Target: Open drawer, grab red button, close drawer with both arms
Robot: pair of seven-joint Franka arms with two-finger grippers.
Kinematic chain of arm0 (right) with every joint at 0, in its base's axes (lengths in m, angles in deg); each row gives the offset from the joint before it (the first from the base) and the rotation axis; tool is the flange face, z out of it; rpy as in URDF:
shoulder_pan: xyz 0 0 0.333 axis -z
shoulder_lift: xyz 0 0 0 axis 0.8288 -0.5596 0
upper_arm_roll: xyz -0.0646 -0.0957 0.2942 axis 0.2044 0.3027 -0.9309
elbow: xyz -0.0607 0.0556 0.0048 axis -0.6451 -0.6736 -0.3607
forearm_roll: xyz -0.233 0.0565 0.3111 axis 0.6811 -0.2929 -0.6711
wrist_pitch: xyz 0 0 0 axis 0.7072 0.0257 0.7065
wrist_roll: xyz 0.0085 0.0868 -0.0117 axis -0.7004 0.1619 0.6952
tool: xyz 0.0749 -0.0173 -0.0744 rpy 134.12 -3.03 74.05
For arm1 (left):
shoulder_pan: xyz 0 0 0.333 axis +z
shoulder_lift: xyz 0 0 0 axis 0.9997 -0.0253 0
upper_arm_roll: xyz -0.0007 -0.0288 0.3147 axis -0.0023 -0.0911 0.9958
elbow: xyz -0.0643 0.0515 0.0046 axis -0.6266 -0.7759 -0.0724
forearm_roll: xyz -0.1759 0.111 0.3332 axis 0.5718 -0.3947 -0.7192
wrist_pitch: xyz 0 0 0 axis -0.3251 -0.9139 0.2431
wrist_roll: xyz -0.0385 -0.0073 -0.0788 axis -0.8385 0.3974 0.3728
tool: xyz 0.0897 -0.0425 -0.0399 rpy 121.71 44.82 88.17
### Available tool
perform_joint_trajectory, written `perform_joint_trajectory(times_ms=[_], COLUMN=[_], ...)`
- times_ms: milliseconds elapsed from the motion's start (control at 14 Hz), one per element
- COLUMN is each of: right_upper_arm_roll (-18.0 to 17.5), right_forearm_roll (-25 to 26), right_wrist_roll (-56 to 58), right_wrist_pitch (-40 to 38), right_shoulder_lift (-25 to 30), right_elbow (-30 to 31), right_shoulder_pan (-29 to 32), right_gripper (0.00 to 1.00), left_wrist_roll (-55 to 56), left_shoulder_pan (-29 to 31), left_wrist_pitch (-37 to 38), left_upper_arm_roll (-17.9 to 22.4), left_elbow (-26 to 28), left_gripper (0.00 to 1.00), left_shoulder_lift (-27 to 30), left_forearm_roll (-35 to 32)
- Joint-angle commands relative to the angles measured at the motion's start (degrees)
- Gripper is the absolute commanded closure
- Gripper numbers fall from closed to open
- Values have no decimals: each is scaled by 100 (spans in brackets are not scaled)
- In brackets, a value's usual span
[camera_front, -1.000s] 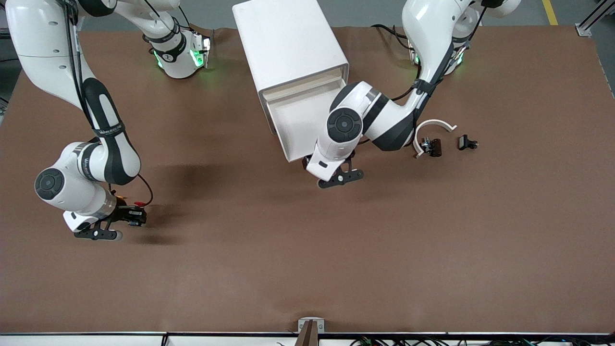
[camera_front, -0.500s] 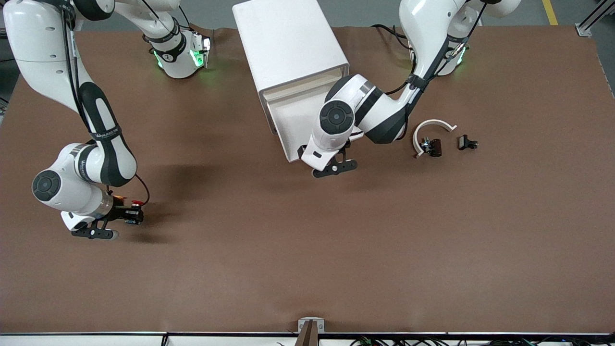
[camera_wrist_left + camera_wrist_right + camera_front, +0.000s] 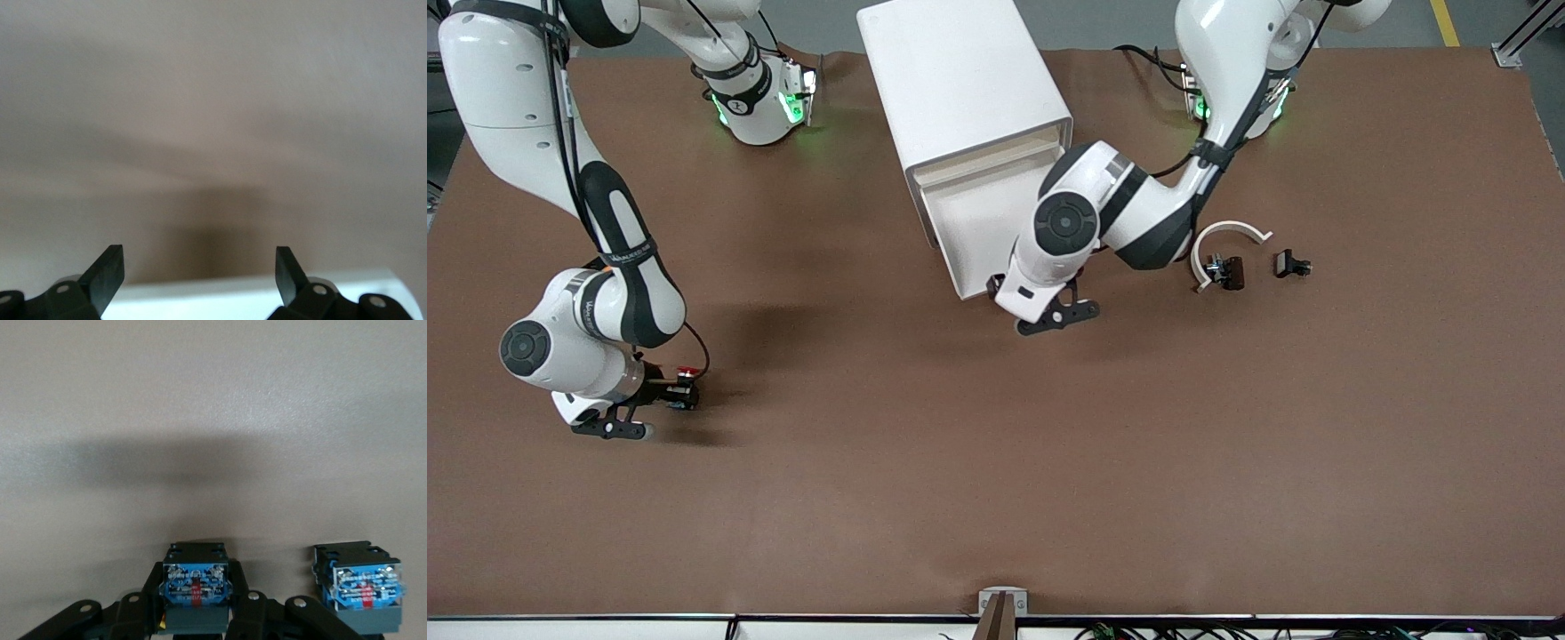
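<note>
1. Brown tabletop carries the white box cabinet (image 3: 964,84), its shallow white drawer (image 3: 969,233) pulled out.
2. Right gripper (image 3: 660,397), near the right arm's edge, has drifted slightly, jaws clamping the red-capped button (image 3: 195,595).
3. Left gripper (image 3: 1049,311), jaws wide, has wavered at the drawer front; closing remains.

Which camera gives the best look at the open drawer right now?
The front view: the drawer shows from above, pulled out of the white cabinet, partly under the left arm. The left wrist view catches only a white edge, likely its front, by the open left gripper. The right wrist view shows none.
</note>
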Motion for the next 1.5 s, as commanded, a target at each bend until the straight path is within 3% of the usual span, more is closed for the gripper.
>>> perform_joint_trajectory(times_ms=[0, 357, 1071, 1429], right_upper_arm_roll=[-74, -74, -74, -65], right_forearm_roll=[53, 53, 53, 61], right_wrist_roll=[73, 73, -6, -6], right_wrist_pitch=[22, -13, -242, -216], right_shoulder_lift=[69, 140, 325, 316], right_elbow=[156, 314, 367, 341], right_shoulder_pan=[60, 60, 16, 69], right_gripper=[100, 100, 100, 100], left_wrist_roll=[-55, 6, 384, 499], left_shoulder_pan=[275, 178, 187, 196], left_wrist_pitch=[-15, -24, -15, 151], left_upper_arm_roll=[-83, -109, -733, -865], left_elbow=[167, 211, 492, 484], left_gripper=[0, 0, 0, 0], left_shoulder_lift=[110, 100, 92, 92], left_forearm_roll=[97, 106, 115, 737])
